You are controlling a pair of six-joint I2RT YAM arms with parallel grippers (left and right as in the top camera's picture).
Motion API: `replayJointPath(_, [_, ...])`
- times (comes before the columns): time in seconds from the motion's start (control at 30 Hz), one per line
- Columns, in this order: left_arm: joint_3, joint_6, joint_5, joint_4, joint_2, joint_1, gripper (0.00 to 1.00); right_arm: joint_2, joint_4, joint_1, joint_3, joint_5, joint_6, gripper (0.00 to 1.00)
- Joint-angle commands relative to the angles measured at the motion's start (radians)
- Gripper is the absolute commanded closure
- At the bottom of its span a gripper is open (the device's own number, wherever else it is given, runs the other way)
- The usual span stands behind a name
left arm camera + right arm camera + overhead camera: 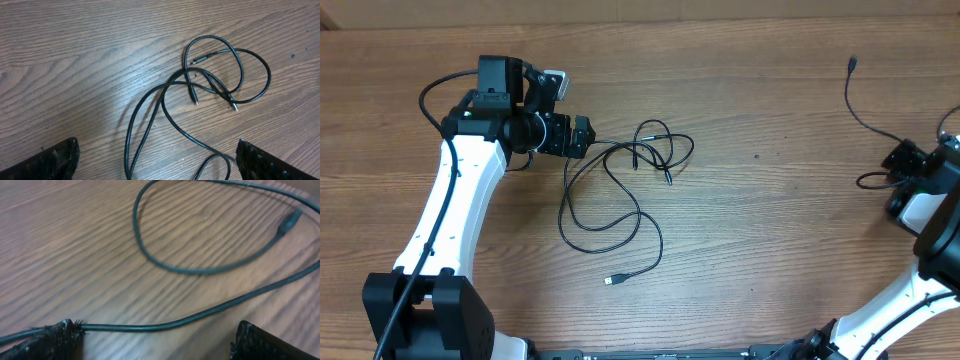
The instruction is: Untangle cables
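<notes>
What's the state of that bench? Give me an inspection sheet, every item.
Surface: wooden table, bare grain.
Job's things: tangled cables left of centre, loops crossing, USB plug lying free at the near end; separate cable at the right side.
Clutter: nothing seen.
Claws: left claw open over the tangle's edge, holding nothing; right claw open, the separate cable lying across its gap.
Cables: thick arm lead loops off the left arm.
Surroundings: nothing seen.
</notes>
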Motion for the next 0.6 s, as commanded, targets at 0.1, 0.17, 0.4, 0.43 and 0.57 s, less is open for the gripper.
replayJointPath(0.1, [0.022,-0.006,-0.006,0.000,-0.002,-0.001,0.00,0.214,-0.139,-0.018,0.064,-0.008,-0.003,0.00])
replayJointPath(0.17, [0.022,-0.006,-0.006,0.000,-0.002,-0.001,0.00,0.228,-0.140,-0.018,0.096,-0.010,-0.003,0.00])
replayJointPath(0.4, [0.022,-0.006,-0.006,0.000,-0.002,-0.001,0.00,0.230,-0.144,-0.018,0.195,-0.011,-0.003,0.00])
replayJointPath(0.43, [0.022,-0.006,-0.006,0.000,-0.002,-0.001,0.00,0.230,-0.148,-0.018,0.210,-0.011,-0.003,0.00])
replayJointPath(0.57, [0.022,-0.006,-0.006,0.000,-0.002,-0.001,0.00,0.231,-0.147,-0.018,0.256,-0.028,-0.003,0.00])
